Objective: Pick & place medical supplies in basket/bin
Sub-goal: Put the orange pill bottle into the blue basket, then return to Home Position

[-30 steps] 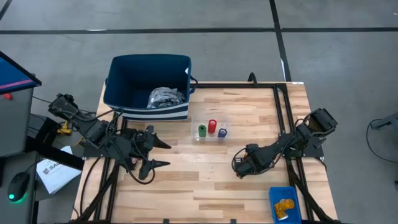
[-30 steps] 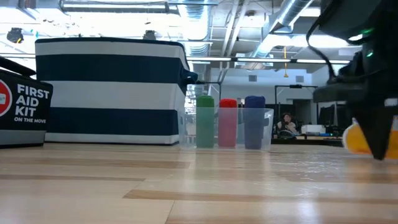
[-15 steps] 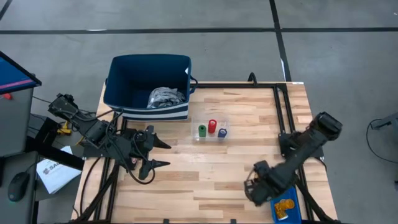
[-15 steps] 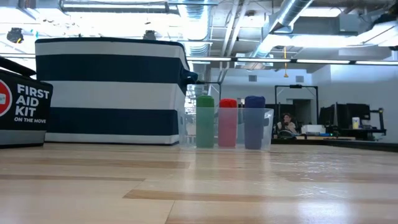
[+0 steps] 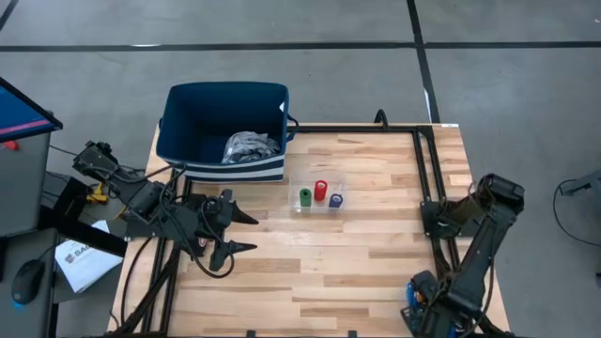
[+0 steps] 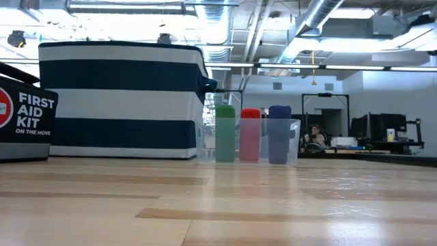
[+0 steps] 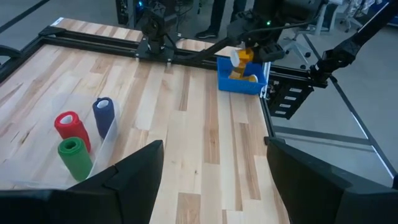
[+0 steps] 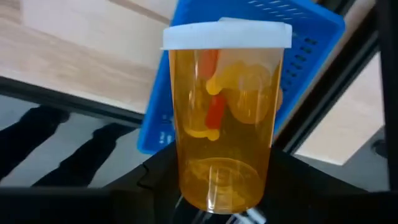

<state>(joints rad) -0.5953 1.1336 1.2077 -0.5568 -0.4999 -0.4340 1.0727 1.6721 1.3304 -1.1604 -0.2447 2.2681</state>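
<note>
Bright ceiling lights wash out my low view; the table [image 6: 218, 205] shines with glare, and my wrist views look soft.

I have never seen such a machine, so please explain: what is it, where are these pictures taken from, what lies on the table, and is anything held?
It is a robot with two dark arms at a wooden table. One camera looks down from above, one sits at table height, and one rides on each wrist. The right gripper holds an orange pill bottle over the small blue bin. The left gripper waits open. A clear tray holds green, red and purple cylinders. The navy basket contains a grey cloth bundle.
</note>
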